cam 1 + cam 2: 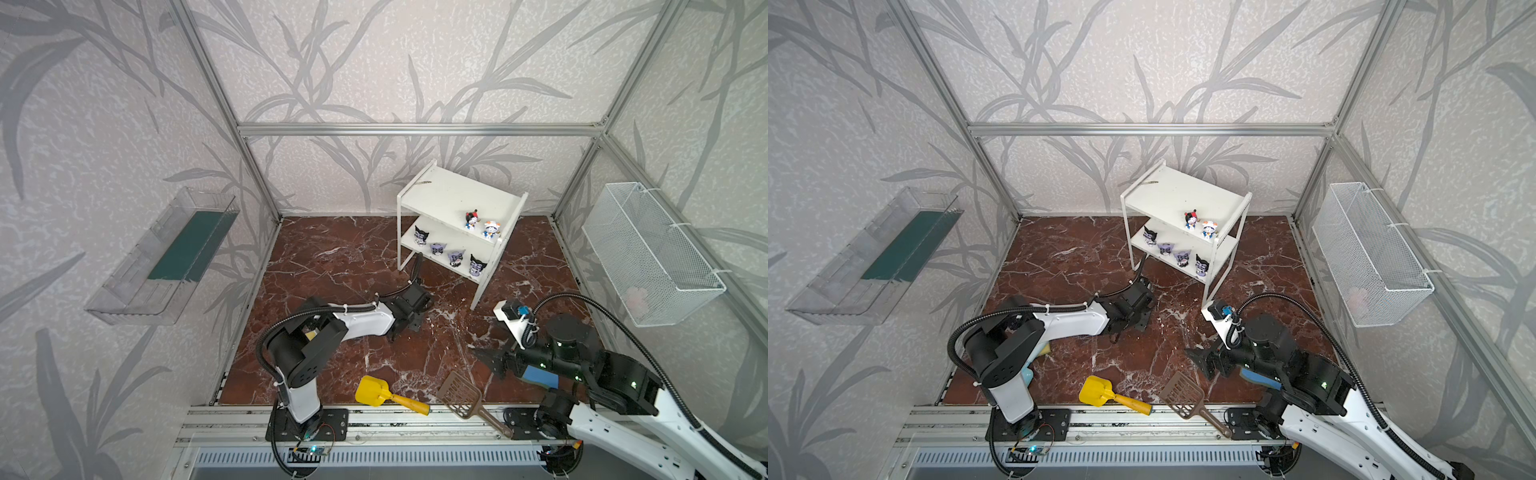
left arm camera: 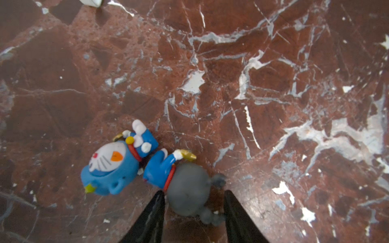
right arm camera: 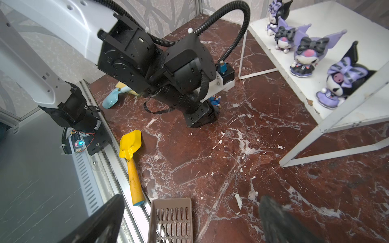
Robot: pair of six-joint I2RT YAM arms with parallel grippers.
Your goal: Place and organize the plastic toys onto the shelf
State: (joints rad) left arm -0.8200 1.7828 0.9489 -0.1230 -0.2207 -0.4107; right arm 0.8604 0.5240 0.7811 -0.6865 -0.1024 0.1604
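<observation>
While low, L hand (image 2: 193,192) astride grey-headed toy (image 2: 186,196).

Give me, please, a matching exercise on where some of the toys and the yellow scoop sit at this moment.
Things:
1. grey-headed figurine
2. red-and-black-headed figurine
3. four pointed-ear figurines
4. yellow scoop

Places:
A. standing on the upper tier of the shelf
B. lying on the floor, between the fingers of the left gripper
C. on the floor near the front rail
D. in a row on the shelf's lower tier

Pairs: 1-B, 2-A, 3-D, 4-C
</observation>
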